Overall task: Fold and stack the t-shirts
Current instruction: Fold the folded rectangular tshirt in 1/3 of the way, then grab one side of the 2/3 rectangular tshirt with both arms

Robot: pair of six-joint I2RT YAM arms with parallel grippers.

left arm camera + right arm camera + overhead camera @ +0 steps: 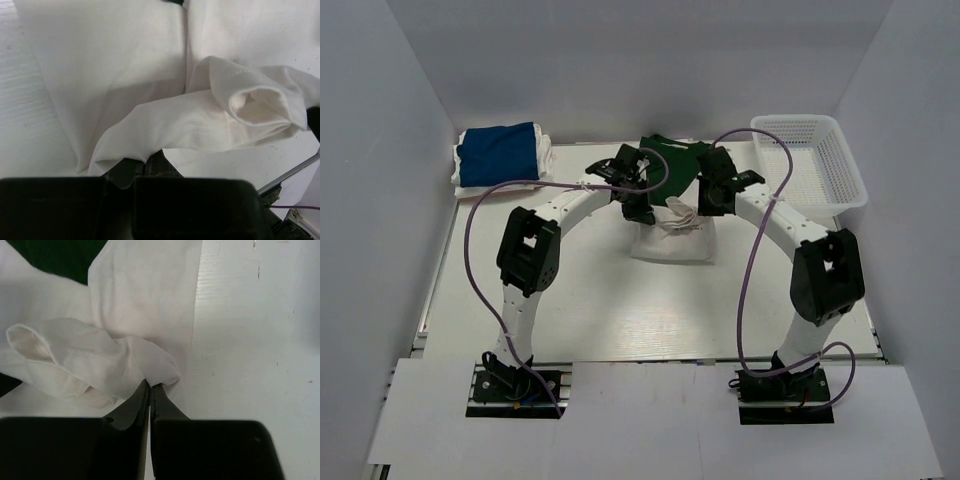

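Presently, the soft white cloth t-shirt (670, 245) is being pinched by the closed left gripper (144, 169) and right gripper (150, 390); slippage from such thin bites is being risked.

nothing readable anywhere: the white shirt (672, 243) shows plain cloth in every view, and the blue shirt (498, 152) and basket (810, 123) are too small to tell.
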